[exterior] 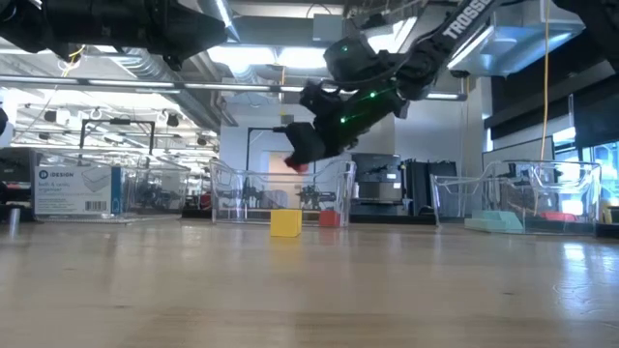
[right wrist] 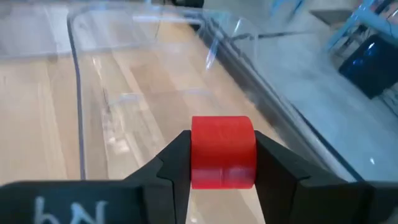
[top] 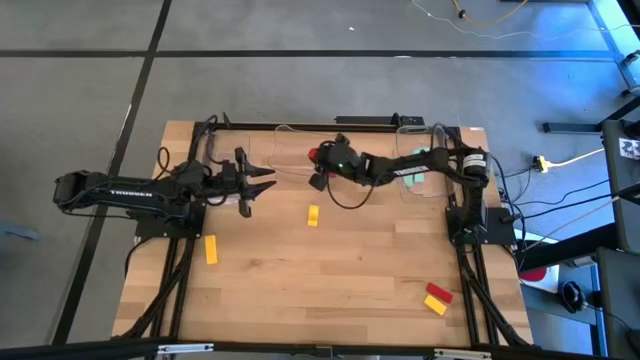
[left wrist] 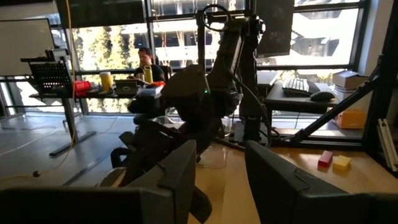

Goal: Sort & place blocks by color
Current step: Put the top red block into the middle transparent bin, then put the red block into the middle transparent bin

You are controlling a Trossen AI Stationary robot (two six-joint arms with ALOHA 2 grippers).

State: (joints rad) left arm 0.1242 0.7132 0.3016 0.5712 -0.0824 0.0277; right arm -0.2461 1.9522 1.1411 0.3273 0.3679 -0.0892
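Right end effector (right wrist: 222, 163) grips red block (right wrist: 222, 152) above clear bin (right wrist: 186, 56).

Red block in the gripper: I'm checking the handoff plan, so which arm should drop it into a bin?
Right. The right gripper is shut on the red block above a clear bin; the left gripper hangs open, empty.
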